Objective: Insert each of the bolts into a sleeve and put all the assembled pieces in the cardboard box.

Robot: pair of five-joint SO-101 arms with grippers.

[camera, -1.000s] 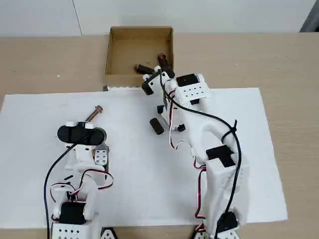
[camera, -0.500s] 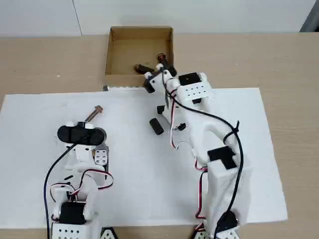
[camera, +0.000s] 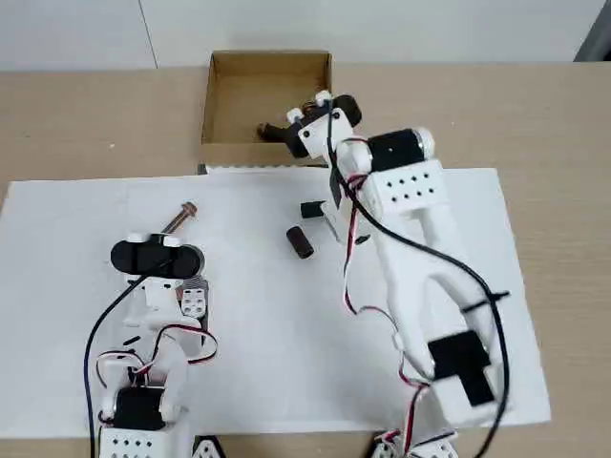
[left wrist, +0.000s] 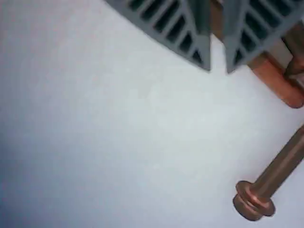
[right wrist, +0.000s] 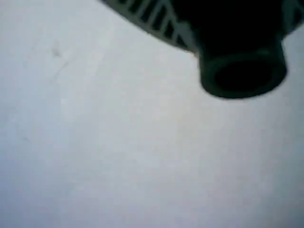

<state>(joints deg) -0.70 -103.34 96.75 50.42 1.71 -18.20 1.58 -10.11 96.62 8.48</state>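
The black cylindrical sleeve (right wrist: pixel 242 71) is clamped in the right hand (camera: pixel 300 132), with its hollow end poking out past the tips. It hangs over the white paper sheet, short of the brown cardboard box (camera: pixel 221 95), where a dark assembled piece (camera: pixel 270 130) lies inside. Whether a bolt sits in the gripped sleeve I cannot tell.

Let go from here, it would drop onto the white paper sheet (camera: pixel 86 239), because the hand's tips sit above the paper, not the box. A loosely seated bolt could also slide free on landing.

A loose black sleeve (camera: pixel 301 240) lies on the paper near the right arm. Well apart from it, the copper flanged bolt (left wrist: pixel 266 190) lies just beyond the left hand (left wrist: pixel 217 64), whose tips are drawn nearly together on nothing.
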